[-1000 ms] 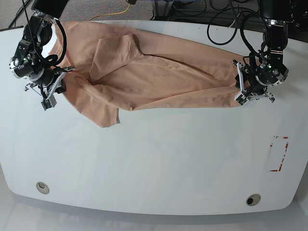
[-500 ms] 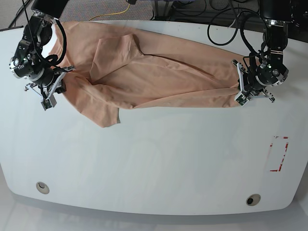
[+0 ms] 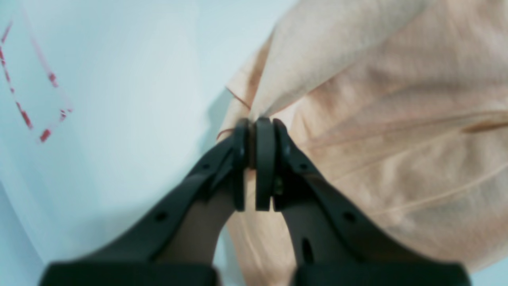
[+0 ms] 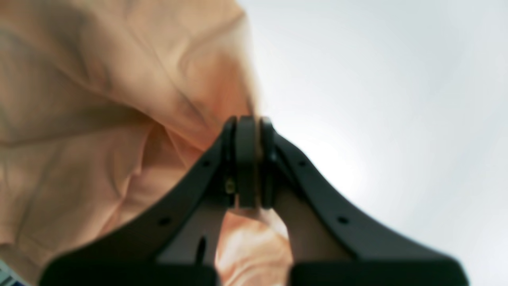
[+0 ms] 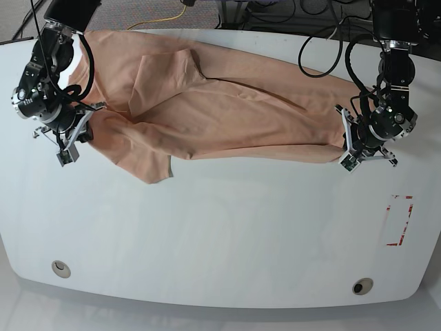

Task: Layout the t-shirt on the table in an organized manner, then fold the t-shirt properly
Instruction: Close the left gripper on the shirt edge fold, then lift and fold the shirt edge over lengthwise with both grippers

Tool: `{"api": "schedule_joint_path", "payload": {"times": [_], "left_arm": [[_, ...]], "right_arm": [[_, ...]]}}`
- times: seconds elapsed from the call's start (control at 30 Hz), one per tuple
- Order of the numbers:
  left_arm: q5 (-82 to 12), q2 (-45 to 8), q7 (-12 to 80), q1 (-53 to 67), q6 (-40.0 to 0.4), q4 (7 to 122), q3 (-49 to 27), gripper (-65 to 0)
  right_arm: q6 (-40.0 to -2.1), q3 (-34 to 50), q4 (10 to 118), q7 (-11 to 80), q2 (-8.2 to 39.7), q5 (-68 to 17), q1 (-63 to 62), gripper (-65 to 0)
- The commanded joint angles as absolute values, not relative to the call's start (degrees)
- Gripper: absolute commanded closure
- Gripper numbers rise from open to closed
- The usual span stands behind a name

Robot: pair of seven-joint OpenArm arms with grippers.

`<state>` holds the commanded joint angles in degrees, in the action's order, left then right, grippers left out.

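white table [image 5: 220, 227]: t-shirt [image 5: 207, 103] stretched between both grippers (apparently clamped).

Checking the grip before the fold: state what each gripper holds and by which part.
Both hold the t-shirt. The left gripper is shut on a fabric edge at one end; the right gripper is shut on bunched fabric at the opposite end.

t-shirt [image 5: 227, 114]: soft matt peach cloth, fine knit weave visible in the left wrist view, creased and rumpled, stitched hem at the edge. table [image 5: 220, 234]: smooth glossy white top, faint reflections. Red tape mark [image 5: 400, 221]: matt, patchy. Grommets [image 5: 60, 268]: look metallic, shiny. Left gripper [image 3: 256, 131] and right gripper [image 4: 246, 127]: matt black plastic fingers, smooth, small holes in them.
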<state>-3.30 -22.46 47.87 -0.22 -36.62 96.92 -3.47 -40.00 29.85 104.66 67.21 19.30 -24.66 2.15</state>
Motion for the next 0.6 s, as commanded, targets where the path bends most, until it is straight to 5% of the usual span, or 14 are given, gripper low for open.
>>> {"api": "schedule_joint_path", "payload": {"times": [0.6], "left_arm": [[-3.3,-22.6,47.9,-6.6,-36.6,95.2,-3.6,0.0]], "right_arm": [[-40.0,29.8,104.8,67.3,20.8,-24.7,-1.3,0.0]]}}
